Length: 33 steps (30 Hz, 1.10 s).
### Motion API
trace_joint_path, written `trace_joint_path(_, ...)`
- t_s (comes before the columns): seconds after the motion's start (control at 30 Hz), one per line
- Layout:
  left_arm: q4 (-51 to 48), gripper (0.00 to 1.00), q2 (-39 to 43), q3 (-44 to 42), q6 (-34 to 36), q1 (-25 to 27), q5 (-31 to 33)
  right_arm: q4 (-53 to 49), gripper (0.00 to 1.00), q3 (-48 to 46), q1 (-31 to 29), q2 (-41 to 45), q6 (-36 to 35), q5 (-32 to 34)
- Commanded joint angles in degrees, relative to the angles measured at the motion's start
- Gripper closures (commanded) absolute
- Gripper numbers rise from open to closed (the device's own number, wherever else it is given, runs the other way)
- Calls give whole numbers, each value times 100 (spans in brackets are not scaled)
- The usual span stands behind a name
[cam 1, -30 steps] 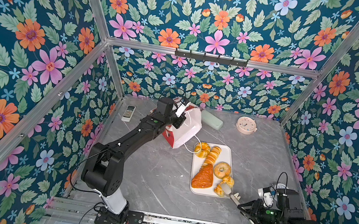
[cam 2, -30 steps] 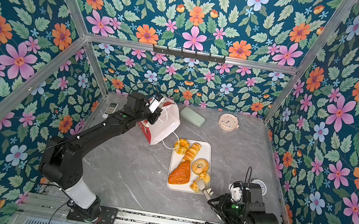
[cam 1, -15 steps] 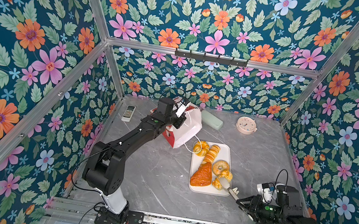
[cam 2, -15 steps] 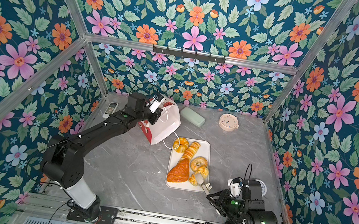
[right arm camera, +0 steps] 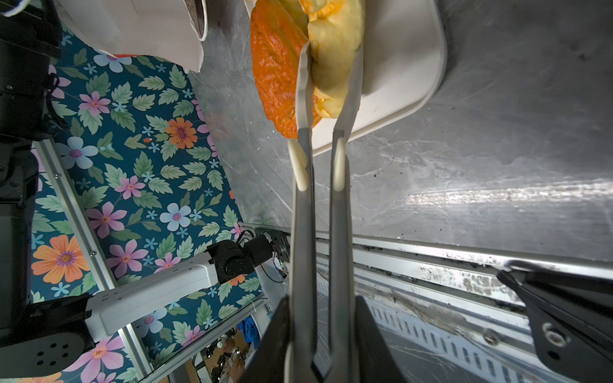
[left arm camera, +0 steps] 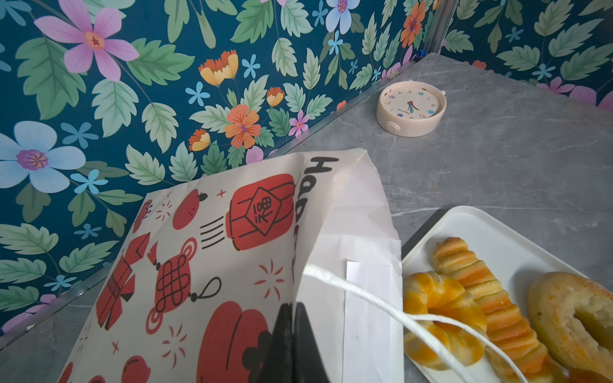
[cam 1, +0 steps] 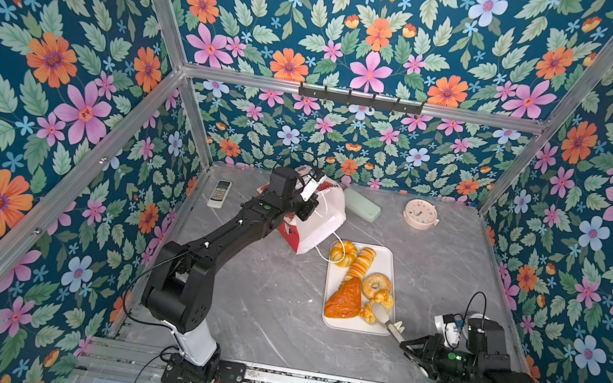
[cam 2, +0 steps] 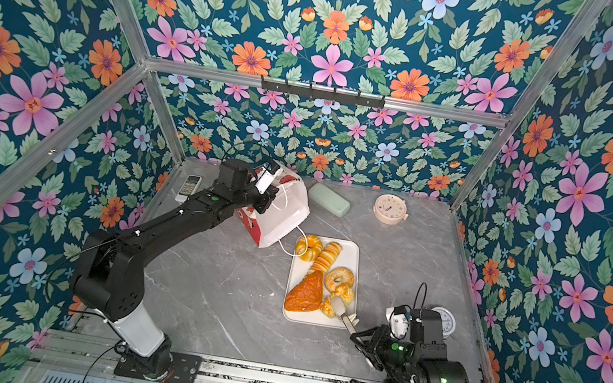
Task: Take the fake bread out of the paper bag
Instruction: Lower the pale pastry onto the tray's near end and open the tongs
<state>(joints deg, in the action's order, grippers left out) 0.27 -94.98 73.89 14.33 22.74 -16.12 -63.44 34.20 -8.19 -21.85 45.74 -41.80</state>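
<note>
The paper bag (cam 1: 323, 220) (cam 2: 287, 219) (left arm camera: 232, 248) lies tilted at the back, its mouth towards the white tray (cam 1: 354, 325) (cam 2: 313, 318). My left gripper (cam 1: 306, 207) (left arm camera: 293, 308) is shut on the bag's rim. On the tray lie a round bun (cam 1: 343, 252), a long loaf (cam 1: 361, 263), a bagel (cam 1: 375, 284) and a croissant (cam 1: 343, 304). My right gripper (cam 1: 407, 344) (right arm camera: 321, 301) is shut on grey tongs (cam 1: 390, 324) (right arm camera: 303, 232). The tong tips clamp a twisted roll (cam 1: 367, 315) (right arm camera: 335, 49) over the tray's near corner, beside the croissant.
A remote (cam 1: 219, 193), a green case (cam 1: 362, 205) and a pink clock (cam 1: 421, 214) lie along the back wall. A white round timer (cam 2: 445, 321) sits behind my right arm. Flowered walls close three sides; a metal rail runs along the front.
My right gripper has carried the tongs and the twisted roll a little farther over the tray, towards the bagel. The left arm and the bag have not moved.
</note>
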Motion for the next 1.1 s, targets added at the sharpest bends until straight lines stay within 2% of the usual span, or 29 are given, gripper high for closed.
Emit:
trace_joint_path(0.0, 97, 98, 7, 16, -35, -1, -35, -88, 83, -71, -5, -22, -239, 45)
trace_joint_path(0.3, 78, 98, -27, 45, -27, -5, -71, -918, 73, 207, -8, -301, -807, 648)
trace_joint_path(0.57, 61, 98, -34, 65, -35, -1, -85, -1140, 56, 346, -1, -432, -955, 909)
trace_joint_path(0.77, 45, 98, -56, 73, -35, -1, -89, -1107, 56, 476, -1, -509, -994, 893)
trace_joint_path(1.07, 25, 98, -69, 134, -17, -4, -84, -1709, 58, 1013, -4, -839, -1266, 1113)
